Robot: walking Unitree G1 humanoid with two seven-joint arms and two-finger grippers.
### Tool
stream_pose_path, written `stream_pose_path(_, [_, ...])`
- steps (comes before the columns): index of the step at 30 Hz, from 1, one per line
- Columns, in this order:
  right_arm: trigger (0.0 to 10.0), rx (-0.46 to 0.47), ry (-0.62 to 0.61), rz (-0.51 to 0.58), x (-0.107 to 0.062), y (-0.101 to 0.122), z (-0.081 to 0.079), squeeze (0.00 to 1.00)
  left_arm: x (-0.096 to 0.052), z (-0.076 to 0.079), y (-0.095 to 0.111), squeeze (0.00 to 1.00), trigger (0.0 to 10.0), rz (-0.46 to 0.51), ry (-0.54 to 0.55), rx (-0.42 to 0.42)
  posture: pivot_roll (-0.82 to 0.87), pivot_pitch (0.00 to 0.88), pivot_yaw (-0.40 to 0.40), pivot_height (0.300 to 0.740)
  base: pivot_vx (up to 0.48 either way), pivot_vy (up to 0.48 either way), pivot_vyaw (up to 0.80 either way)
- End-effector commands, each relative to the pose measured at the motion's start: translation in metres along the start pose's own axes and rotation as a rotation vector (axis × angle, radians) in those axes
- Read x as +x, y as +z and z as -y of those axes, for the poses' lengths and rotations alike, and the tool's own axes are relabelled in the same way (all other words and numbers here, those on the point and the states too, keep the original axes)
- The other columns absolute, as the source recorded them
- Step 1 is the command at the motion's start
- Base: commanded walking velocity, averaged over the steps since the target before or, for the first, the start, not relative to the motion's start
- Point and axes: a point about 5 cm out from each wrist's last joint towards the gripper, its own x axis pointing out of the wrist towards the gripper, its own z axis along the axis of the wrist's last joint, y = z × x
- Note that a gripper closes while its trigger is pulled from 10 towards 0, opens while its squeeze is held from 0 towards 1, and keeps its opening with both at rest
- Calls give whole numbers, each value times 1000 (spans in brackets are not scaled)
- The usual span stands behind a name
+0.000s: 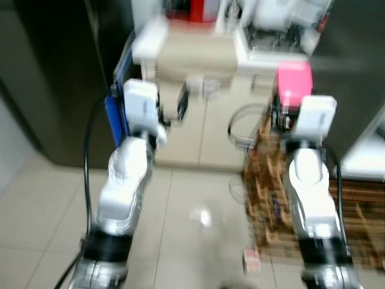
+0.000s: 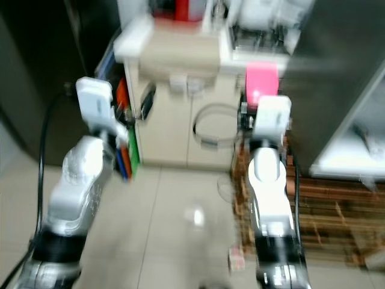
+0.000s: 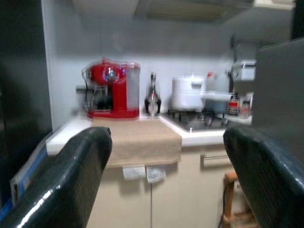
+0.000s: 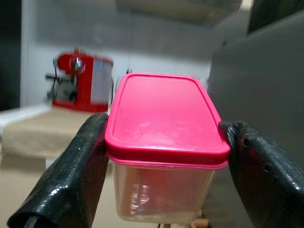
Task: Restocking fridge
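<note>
A clear plastic container with a pink lid (image 4: pixel 164 123) sits between the two black fingers of my right gripper (image 4: pixel 166 156), which is shut on it and holds it level in front of me. In the eye views the container (image 1: pixel 295 84) shows as a pink block just past my right wrist. My left gripper (image 3: pixel 161 180) is raised beside it, open, with nothing between its fingers (image 3: pixel 66 185). A tall dark fridge front (image 1: pixel 60 78) stands at my left.
Ahead is a cream kitchen counter with a beige cloth (image 1: pixel 195 51), a red coffee machine (image 3: pixel 114 88), a white cooker pot (image 3: pixel 187 92) and a stove (image 3: pixel 194 121). A wooden rack (image 1: pixel 271 180) stands low right. Another dark panel (image 1: pixel 355 66) rises at the right. The floor is tiled.
</note>
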Motion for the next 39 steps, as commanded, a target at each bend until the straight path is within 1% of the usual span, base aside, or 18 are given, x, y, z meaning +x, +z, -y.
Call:
stream_pose_path(1, [10000, 0, -18, -4, 3, -1, 4, 0, 2, 1, 4, 0, 10000, 24, -15, -15, -32, 0, 8, 740, 0, -469, 0])
stream_pose_path(7, [10000, -1, -20, -1, 4, 1, 4, 0, 2, 6, 1, 0, 10000, 5, -37, -25, -49, 0, 7, 740, 0, -463, 0])
stream_pose_path(9, [10000, -7, -19, -8, 2, 1, 6, 0, 1, 7, -1, 0, 10000, -4, -38, -46, -59, 0, -3, 740, 0, -458, 0])
stream_pose_path(13, [10000, -35, -6, -17, -4, -1, 14, 0, 0, 8, -2, 0, 10000, -4, -41, -75, -69, 0, -11, 740, 0, -458, 0])
stream_pose_path(16, [10000, -55, 0, -36, -8, -6, 20, 0, -3, 12, 0, 0, 10000, 12, -63, -83, -75, 0, -13, 740, 0, -458, 0])
stream_pose_path(20, [10000, -54, -6, -38, -9, -6, 20, 0, -5, 15, 3, 0, 10000, 23, -82, -97, -77, 0, -14, 740, 0, -452, 0])
stream_pose_path(27, [10000, -52, 10, -53, -15, -9, 18, 0, -4, 17, 2, 0, 10000, 23, -92, -104, -73, 0, -17, 740, 0, -447, 0])
stream_pose_path(32, [10000, -45, -2, -59, -13, -10, 19, 0, -3, 16, 1, 0, 10000, 15, -95, -102, -72, 0, -15, 740, 0, -429, 0])
stream_pose_path(39, [10000, -39, 3, -55, -12, -9, 16, 0, -1, 15, -1, 0, 10000, 9, -99, -93, -72, 0, -13, 740, 69, -418, 0])
